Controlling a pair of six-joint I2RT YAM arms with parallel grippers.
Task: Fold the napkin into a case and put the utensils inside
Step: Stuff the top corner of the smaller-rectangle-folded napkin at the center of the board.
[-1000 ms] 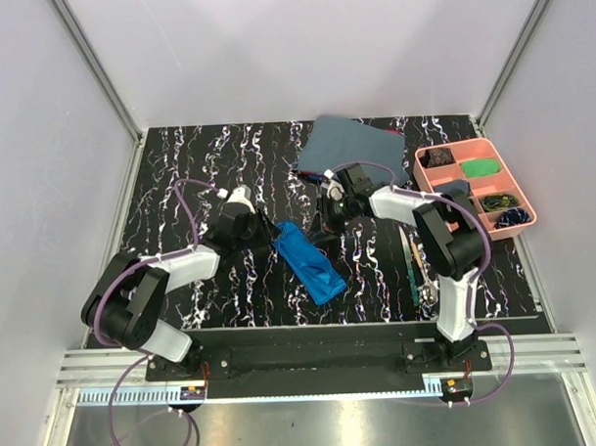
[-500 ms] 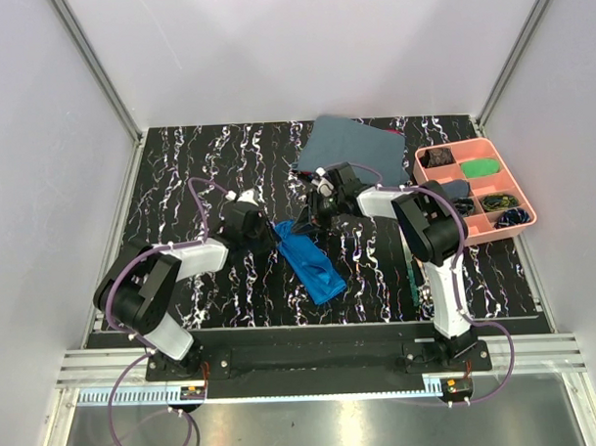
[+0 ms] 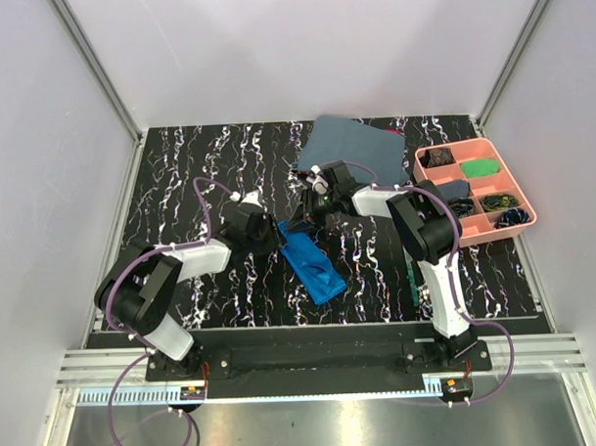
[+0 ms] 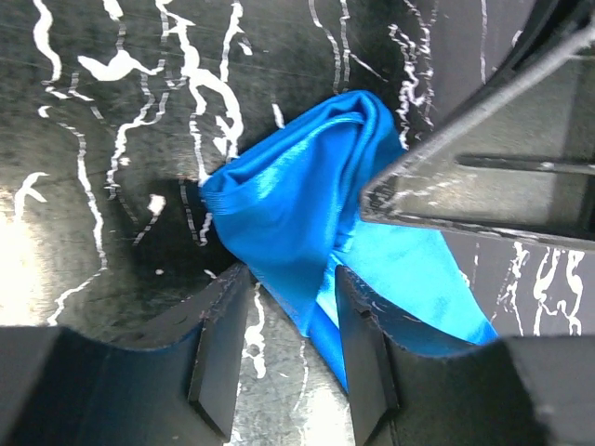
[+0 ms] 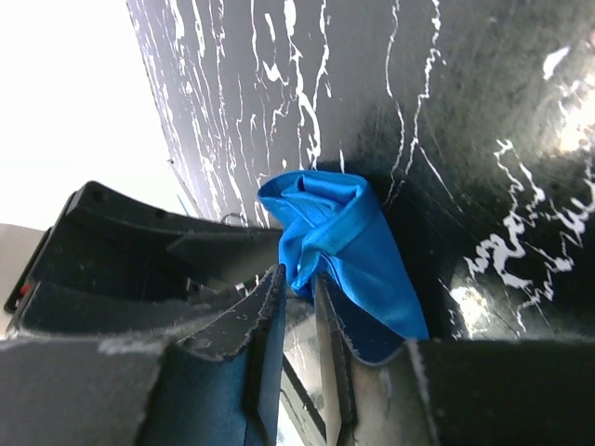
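Since the top camera sits behind the arms, I'll start at the left edge of the black marbled table point(image 3: 179, 178). The left gripper point(image 3: 269, 232) is down low at the far end of the napkin point(image 3: 314, 266). Its wrist cam shows the fingers point(image 4: 218, 358) set apart with a bunched fold of blue cloth lying between them. There's bare table between one pad and the fabric, so it's open around the cloth, not clamping it.

The napkin is folded into a long narrow strip near the middle of the table, running diagonally toward the near edge.

The right gripper point(image 3: 304, 215) meets that same far end from the other side. Its fingers point(image 5: 265, 344) are nearly together, not yet pinching the puckered edge of the cloth.

Further right, the utensils point(image 3: 414, 278) lie on the table beside the right arm, well apart from the napkin. A grey-blue cloth point(image 3: 359, 143) sits at the back. A pink compartment tray point(image 3: 452, 145) is far right.
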